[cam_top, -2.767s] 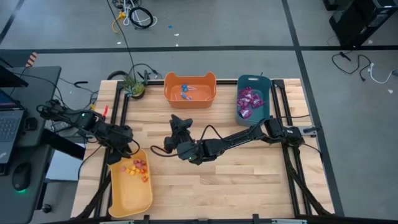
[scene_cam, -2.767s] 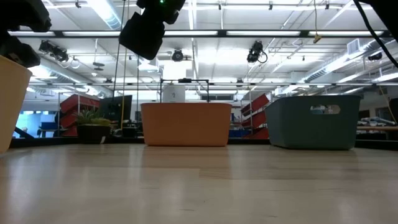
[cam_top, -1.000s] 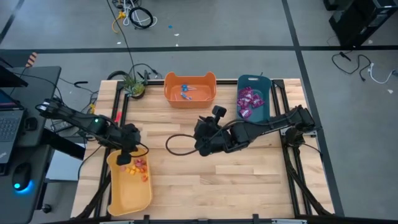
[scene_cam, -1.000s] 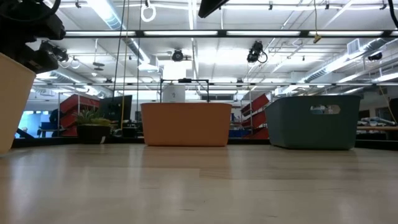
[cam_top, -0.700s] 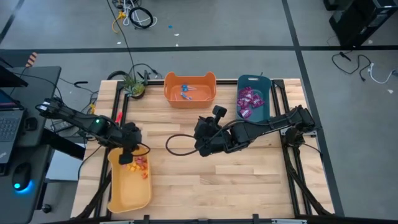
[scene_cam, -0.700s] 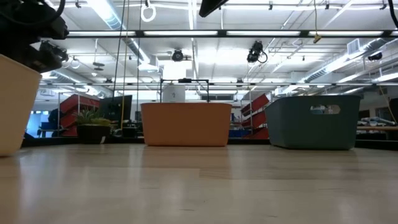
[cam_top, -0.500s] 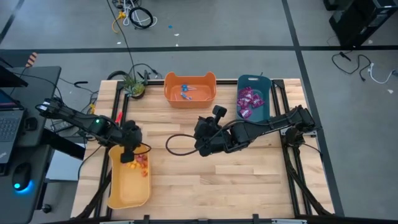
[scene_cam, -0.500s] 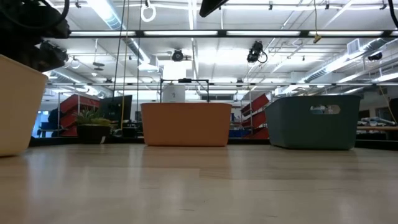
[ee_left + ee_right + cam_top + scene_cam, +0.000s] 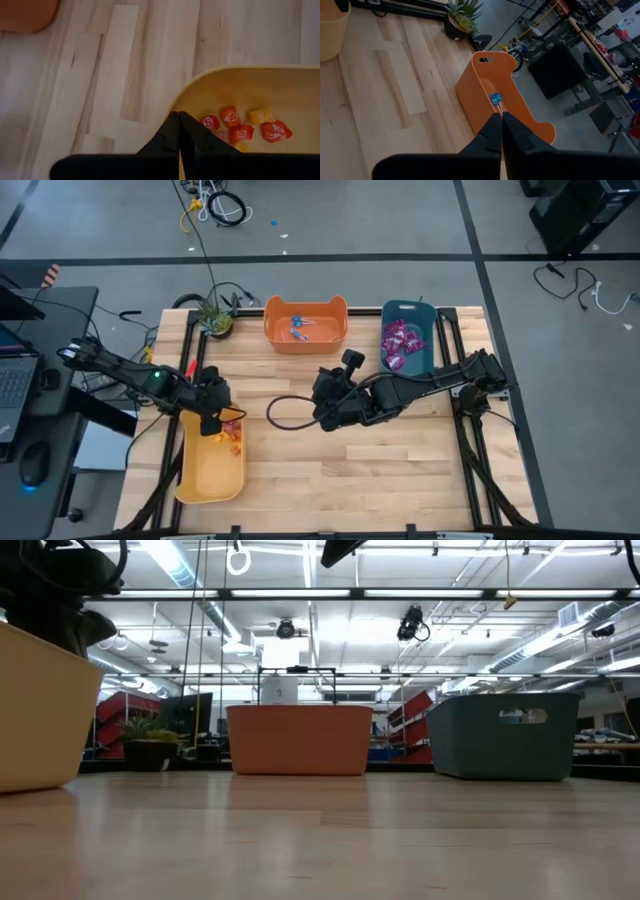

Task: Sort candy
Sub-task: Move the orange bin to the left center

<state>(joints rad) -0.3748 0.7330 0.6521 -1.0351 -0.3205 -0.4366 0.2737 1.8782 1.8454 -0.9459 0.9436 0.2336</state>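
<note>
Pale wooden planks make up the desk (image 9: 330,470), ringed by grey workshop floor and, in the low view, a long hall of ceiling lights. All the candy visible lies in bins: blue-wrapped lollipops (image 9: 299,328) in the orange bin (image 9: 305,340) at 12 o'clock, purple packets (image 9: 400,343) in the teal bin (image 9: 385,365) at about 1 o'clock, and small orange and red pieces (image 9: 232,436) in the yellow bin (image 9: 205,480) at 8 o'clock; no loose sweet shows on the boards. The relation that matters is at the yellow bin: the left gripper (image 9: 212,423) sits at the bin's far end, its long axis running roughly from 12 toward 6, and in the left wrist view the jaws are pinched together right at the bin's curved rim (image 9: 172,107), with the orange pieces (image 9: 240,131) just inside. Whether the rim's wall is caught between the fingers or they only touch it cannot be told. The left arm is plainly the nearer one to this bin and its sweets. The right gripper (image 9: 327,418) hangs over the middle of the desk, jaws clenched on nothing, pointed toward the orange bin, whose lollipops (image 9: 494,98) show beyond its fingertips. Sorting looks close to finished, so any coming move likely concerns the yellow bin itself.
</note>
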